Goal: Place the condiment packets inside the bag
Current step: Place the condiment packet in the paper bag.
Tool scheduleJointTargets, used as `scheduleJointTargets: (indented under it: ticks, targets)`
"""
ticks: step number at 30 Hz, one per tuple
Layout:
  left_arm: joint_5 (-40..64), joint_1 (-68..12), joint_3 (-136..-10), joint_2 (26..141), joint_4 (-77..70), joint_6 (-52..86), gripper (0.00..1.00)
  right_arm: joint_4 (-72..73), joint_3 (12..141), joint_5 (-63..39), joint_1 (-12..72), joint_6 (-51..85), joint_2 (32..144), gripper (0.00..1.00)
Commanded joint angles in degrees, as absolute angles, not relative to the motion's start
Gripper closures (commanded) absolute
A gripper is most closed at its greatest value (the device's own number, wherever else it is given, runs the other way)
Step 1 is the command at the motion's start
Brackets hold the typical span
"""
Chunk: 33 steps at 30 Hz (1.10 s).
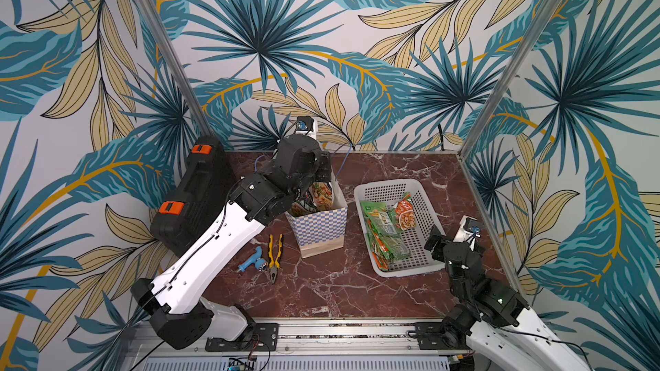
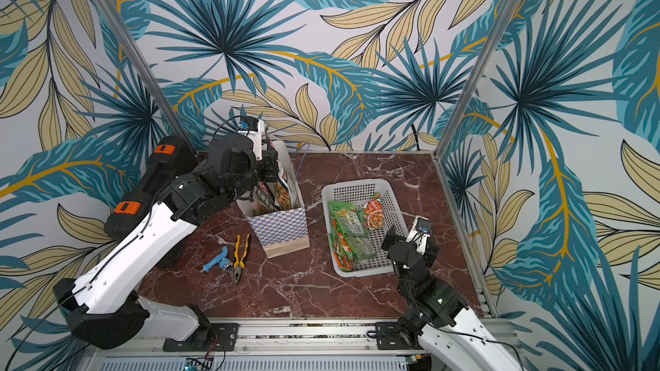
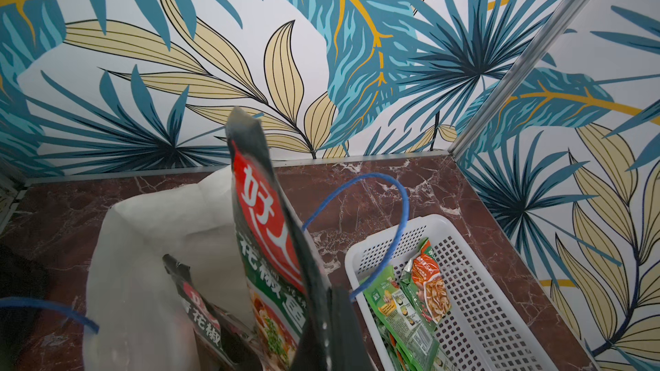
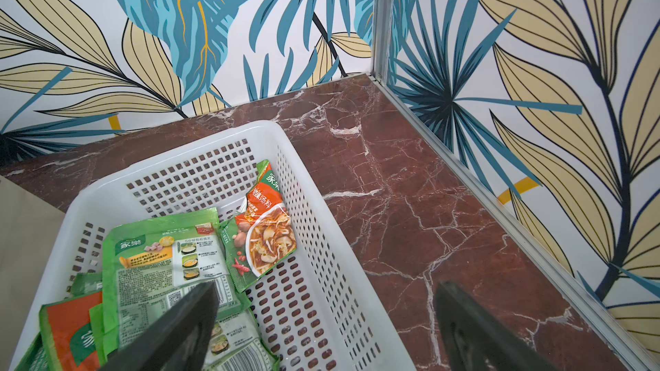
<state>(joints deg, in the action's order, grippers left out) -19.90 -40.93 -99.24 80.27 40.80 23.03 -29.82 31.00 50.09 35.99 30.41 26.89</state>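
1. Currently left gripper (image 3: 326,315) clamped on dark packet (image 3: 266,215), upright, lower end inside bag (image 1: 319,224) mouth (second dark packet (image 3: 203,319) already inside).
2. Right gripper (image 4: 325,294) jaws apart above basket (image 1: 387,183) rim; green packets (image 1: 384,230) lie inside.

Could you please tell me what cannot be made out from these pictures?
The left gripper: its wrist hides the jaws in both top views; the left wrist view shows one dark finger against the held dark packet.
The bag: its bottom is hidden by its walls and the dark packets.
The green packets in the basket: overlapping, cut off by the right wrist view's edge, uncountable.
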Motion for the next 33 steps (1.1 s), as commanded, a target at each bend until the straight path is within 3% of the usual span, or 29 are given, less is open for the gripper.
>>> scheduleJointTargets:
  ticks: [1,9,13,16,19,24,33]
  targets:
    - [-19.18,-40.78,-97.67,79.00,34.43,22.80,1.00,-28.65,30.02,49.83,35.81,30.05,26.99,0.01]
    - [-20.13,-39.91,-88.20,78.00,28.57,24.90,1.00,-27.95,30.04,48.72,35.86,29.77,28.12,0.00]
    - [-18.92,-39.68,-85.12,77.02,28.21,26.05,0.75,-27.44,30.15,47.78,35.81,29.51,29.33,0.00]
    - [-16.79,-39.65,-83.73,75.59,28.94,26.87,0.43,-27.02,30.23,47.15,35.84,29.26,30.13,0.00]
    - [-13.54,-39.80,-83.67,73.12,29.90,27.38,0.27,-26.39,30.23,46.18,35.83,29.05,30.99,0.00]
    - [-8.31,-40.55,-82.92,67.63,31.29,27.08,0.11,-25.09,30.32,43.99,35.84,28.31,32.83,0.01]
    - [-10.53,-43.83,-77.60,57.17,38.91,24.61,0.04,-20.95,30.62,34.88,35.86,25.49,37.25,0.01]
